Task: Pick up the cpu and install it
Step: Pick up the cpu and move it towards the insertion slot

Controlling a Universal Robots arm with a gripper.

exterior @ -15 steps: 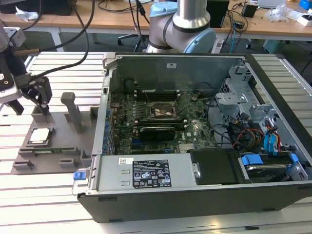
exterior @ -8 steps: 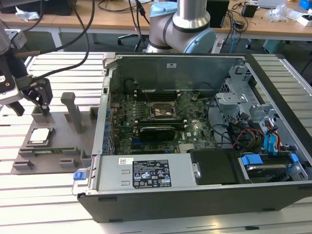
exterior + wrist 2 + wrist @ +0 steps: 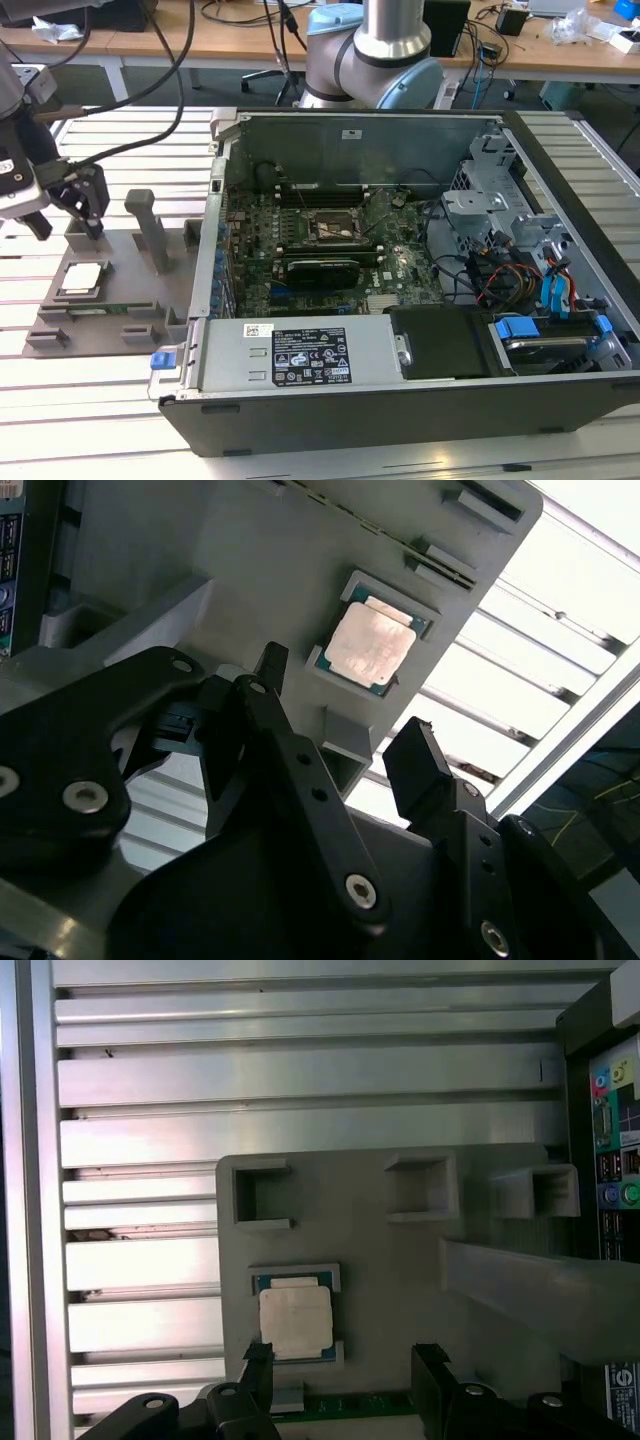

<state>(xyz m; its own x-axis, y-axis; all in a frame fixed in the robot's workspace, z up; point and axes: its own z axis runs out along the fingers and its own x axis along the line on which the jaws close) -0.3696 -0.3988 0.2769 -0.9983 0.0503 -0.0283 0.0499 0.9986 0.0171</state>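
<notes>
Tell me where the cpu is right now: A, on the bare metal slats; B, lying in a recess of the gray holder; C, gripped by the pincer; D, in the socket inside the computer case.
B: the cpu lies in a recess of the gray holder, and the open pincer holds nothing.

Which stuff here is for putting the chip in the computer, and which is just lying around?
For the job: small square silvery cpu; black open gripper near it; dark square socket frame; grey plastic holder tray.
Just lying about: long black expansion card; blue cable plugs; grey labelled power supply box.
</notes>
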